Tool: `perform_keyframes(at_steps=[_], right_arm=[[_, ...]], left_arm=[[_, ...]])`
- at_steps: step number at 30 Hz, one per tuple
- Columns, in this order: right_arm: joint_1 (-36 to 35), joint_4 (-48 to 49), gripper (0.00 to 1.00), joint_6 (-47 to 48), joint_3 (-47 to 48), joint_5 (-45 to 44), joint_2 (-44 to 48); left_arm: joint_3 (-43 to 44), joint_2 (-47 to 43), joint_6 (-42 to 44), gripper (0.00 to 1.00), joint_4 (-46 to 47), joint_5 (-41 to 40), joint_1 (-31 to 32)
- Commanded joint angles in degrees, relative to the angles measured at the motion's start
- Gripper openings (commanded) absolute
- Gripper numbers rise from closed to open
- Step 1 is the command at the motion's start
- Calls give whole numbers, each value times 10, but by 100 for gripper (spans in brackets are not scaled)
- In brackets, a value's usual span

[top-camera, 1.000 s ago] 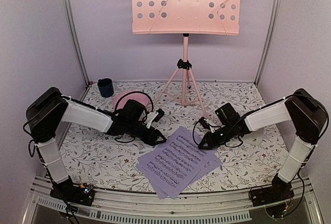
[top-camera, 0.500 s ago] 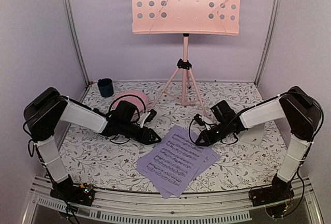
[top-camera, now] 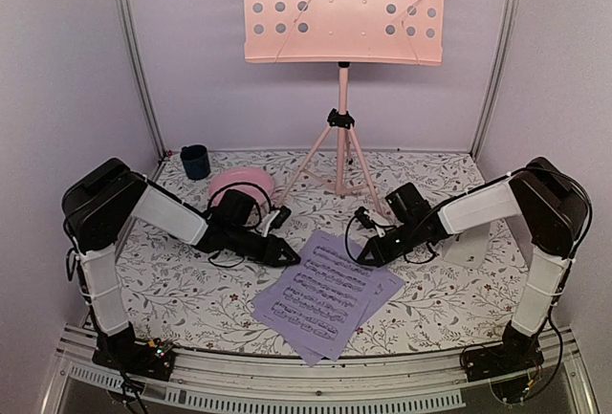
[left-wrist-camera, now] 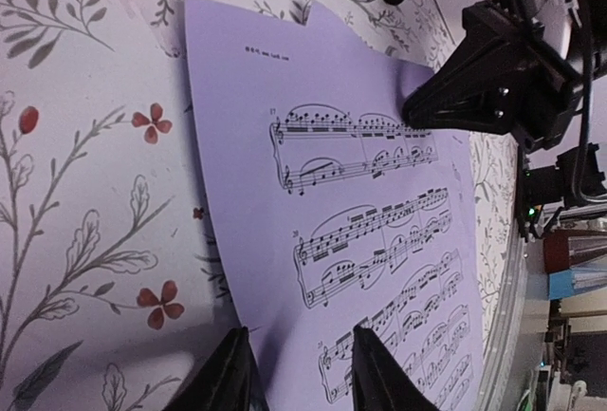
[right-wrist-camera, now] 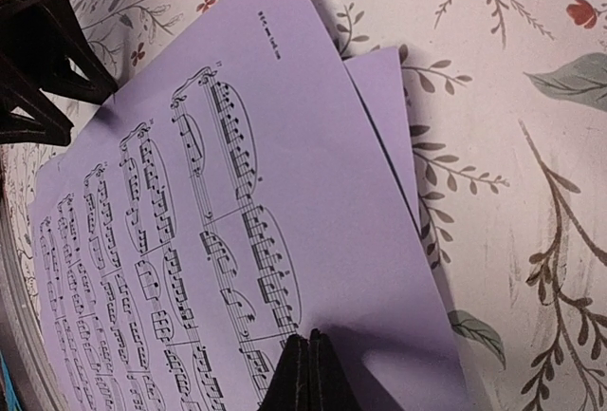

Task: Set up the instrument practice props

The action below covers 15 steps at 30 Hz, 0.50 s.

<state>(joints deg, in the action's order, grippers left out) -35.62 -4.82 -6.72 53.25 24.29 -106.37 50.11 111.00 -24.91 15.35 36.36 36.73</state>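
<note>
Lavender pages (top-camera: 325,290): lying near the table's (top-camera: 191,290) front edge.
Left gripper (left-wrist-camera: 302,349): straddling one edge, spread.
Right gripper (right-wrist-camera: 308,354): pressing together at the opposite edge.
Risk: opposing pulls tearing paper.

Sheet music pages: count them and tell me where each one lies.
2 can be told apart. The top page lies on the floral tablecloth, front centre. A second page lies under it, its edge peeking out on the right. More may be hidden beneath.

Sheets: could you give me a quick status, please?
Left tool open, astride edge of sheets. Right tool shut at opposite edge. Sheets not yet on stand. Nothing in the way.
</note>
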Motion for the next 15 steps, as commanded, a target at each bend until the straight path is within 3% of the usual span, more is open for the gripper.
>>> perform_keyframes(at_steps=[1,8,15], right_arm=[[-2,-40,0,-4,-5,-51,-39],[-3,-41,0,-9,2,-48,-45],[-2,-38,0,-15,3,-43,-48]], left_arm=[[3,11,-21,37,35,22,-4],[11,11,-33,27,68,25,-2],[7,37,-50,26,80,42,-3]])
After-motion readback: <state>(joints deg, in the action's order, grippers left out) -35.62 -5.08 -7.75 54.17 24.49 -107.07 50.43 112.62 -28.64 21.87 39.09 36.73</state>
